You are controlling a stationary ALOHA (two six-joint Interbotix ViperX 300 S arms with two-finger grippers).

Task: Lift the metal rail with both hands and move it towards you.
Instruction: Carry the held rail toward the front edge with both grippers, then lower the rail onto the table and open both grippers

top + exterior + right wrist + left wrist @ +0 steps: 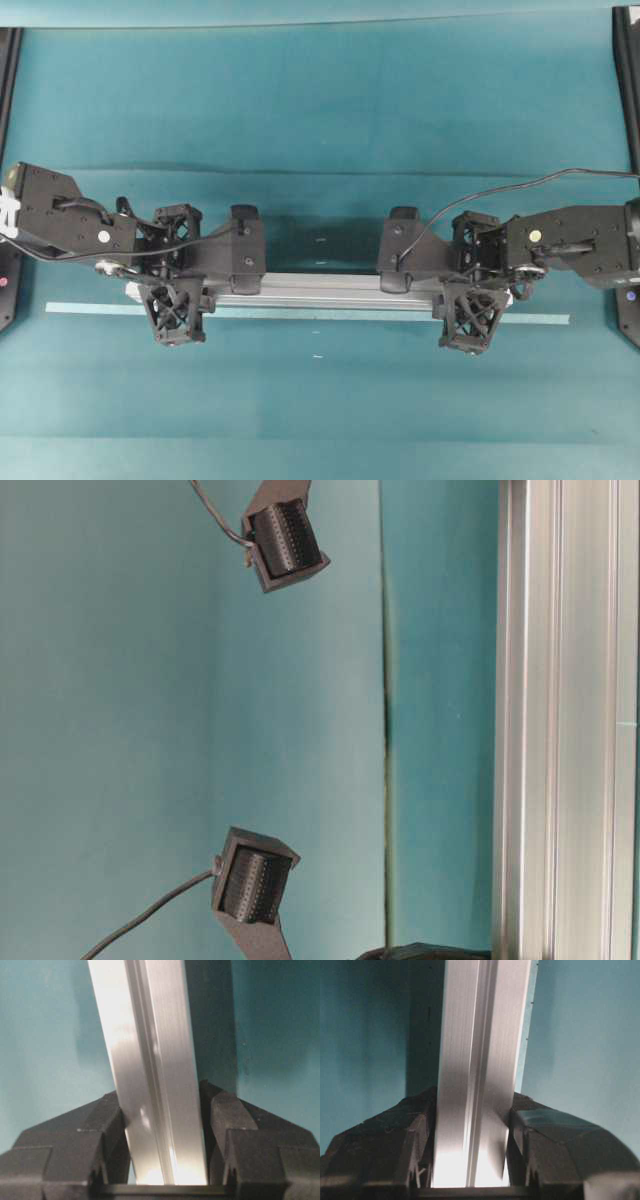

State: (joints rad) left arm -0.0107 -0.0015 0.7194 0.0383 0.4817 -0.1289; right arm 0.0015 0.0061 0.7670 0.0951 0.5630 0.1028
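Note:
The metal rail (pixel 320 290) is a long silver grooved bar lying crosswise over the teal table. My left gripper (pixel 178 272) is shut on it near its left end, my right gripper (pixel 472 280) near its right end. In the left wrist view the rail (pixel 480 1060) runs up between both black fingers of the left gripper (pixel 472 1107), which press on its sides. The right wrist view shows the same for the rail (pixel 145 1050) and the right gripper (pixel 160 1100). A dark shadow adjoins the rail, which rests on the table. The table-level view shows it close (pixel 565 720).
A thin pale tape strip (pixel 90 308) lies on the table just in front of the rail and reaches past both its ends. Black frame posts stand at the far left (pixel 8 80) and far right (pixel 628 80). Teal table surface lies in front (pixel 320 400).

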